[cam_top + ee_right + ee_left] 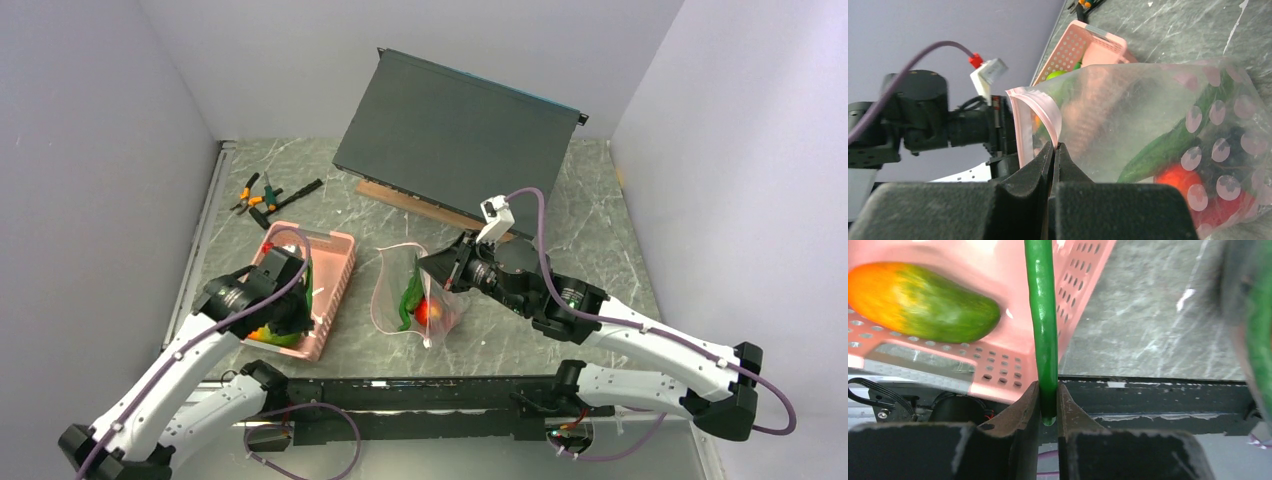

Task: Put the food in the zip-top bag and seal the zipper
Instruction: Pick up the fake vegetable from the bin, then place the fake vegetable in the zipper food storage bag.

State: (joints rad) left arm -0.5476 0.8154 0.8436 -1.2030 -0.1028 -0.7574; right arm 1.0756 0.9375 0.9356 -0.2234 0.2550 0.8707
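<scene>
My left gripper (1049, 401) is shut on the near tip of a long green pepper (1044, 315), which stretches from the fingers toward the back above the pink basket (998, 360). An orange-green mango (923, 302) lies in that basket. From above, the left gripper (285, 310) hangs over the basket's near end. My right gripper (1054, 146) is shut on the pink zipper (1045, 112) and holds the zip-top bag (1128, 105) up with its mouth open. Inside the bag lie another green pepper (1173, 140) and a red piece (1173, 182). A green apple (1055, 75) shows in the basket behind.
A dark grey panel (460, 130) leans at the back over a wooden strip. Orange-handled pliers (255, 195) lie at the back left. A black rail (420, 395) runs along the near edge. Grey walls close both sides.
</scene>
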